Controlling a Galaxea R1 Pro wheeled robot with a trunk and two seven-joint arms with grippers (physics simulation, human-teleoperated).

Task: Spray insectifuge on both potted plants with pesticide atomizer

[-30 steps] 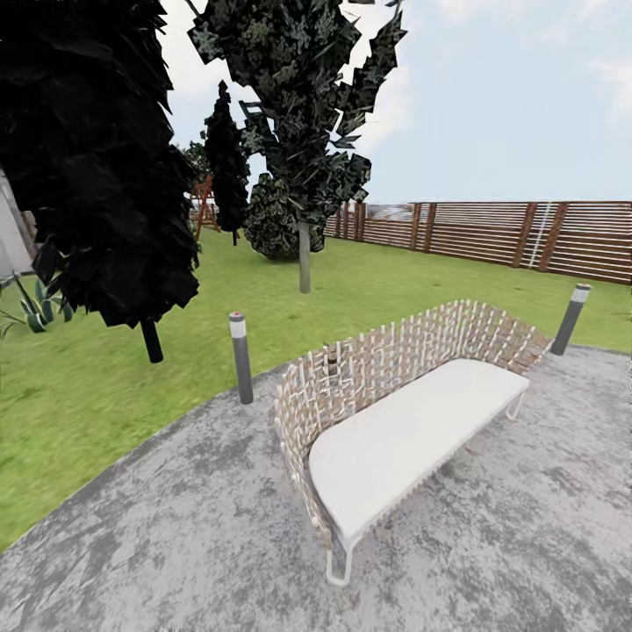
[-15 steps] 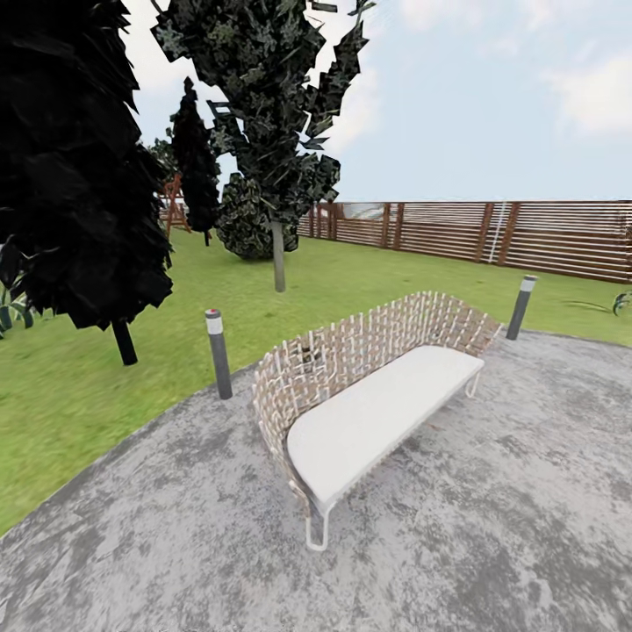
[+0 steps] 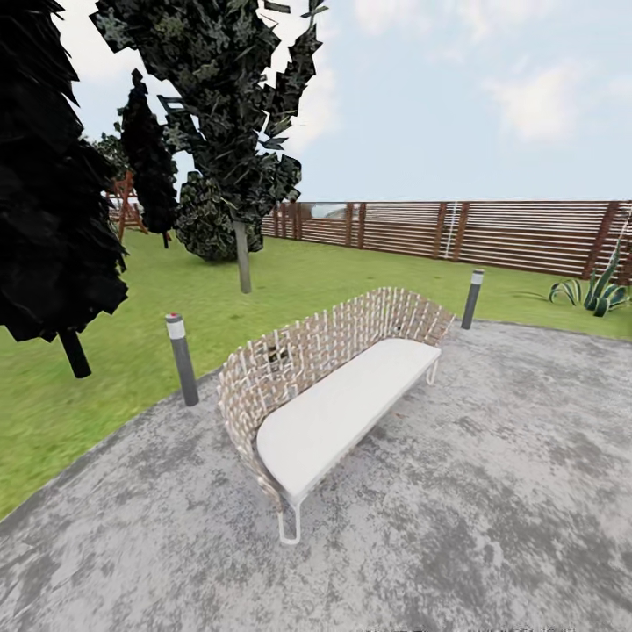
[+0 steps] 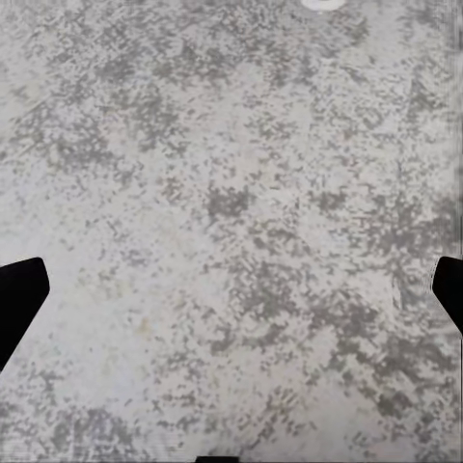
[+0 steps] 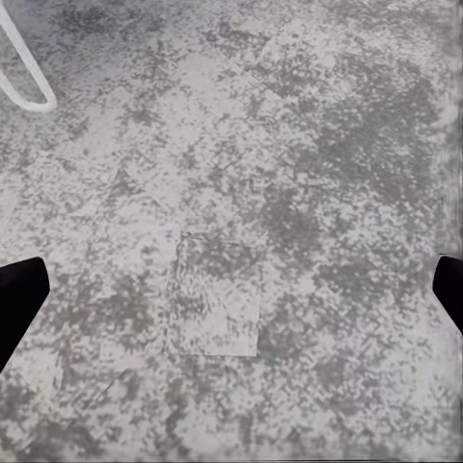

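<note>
Two big things dominate the head view: the lawn (image 3: pixel 132 307) of the garden and the round grey patio (image 3: pixel 491 491) the robot stands on. Behind runs the brown slatted fence (image 3: pixel 491 233), w/ dark trees (image 3: pixel 219 105) along the left side. Next in size, a woven bench (image 3: pixel 325 386) w/ a white cushion sits mid-patio, one white leg hoop at its near end. Two grey bollard lights: near one (image 3: pixel 182 358) at the patio edge left of the bench, far one (image 3: pixel 473 298) beyond the bench's far end. Smallest: a spiky green plant (image 3: pixel 592 294) on the grass by the fence, far right. Prob. not one of the potted plants, but too far off to be sure. The atomizer isn't anywhere among these things, so its place can't be given yet.

Left gripper (image 4: pixel 231 299): both dark fingertips sit at the frame's edges, spread wide, nothing between, only speckled paving below. Right gripper (image 5: pixel 231 299): same, wide apart and empty over the paving, w/ a white loop of the bench leg (image 5: pixel 24 72) near.

Step in hand, as I judge it: searching/driving, not grasping.

- Sweep the view steadily; don't rush, small items blur easily.
- Check the lawn edge and stepping areas for the sprayer first, since spraying can't start w/o it.
- Keep clear of the bench leg and bollards when rolling off the patio.
- Arms tucked, fingers left wide, ready for the pickup.
</note>
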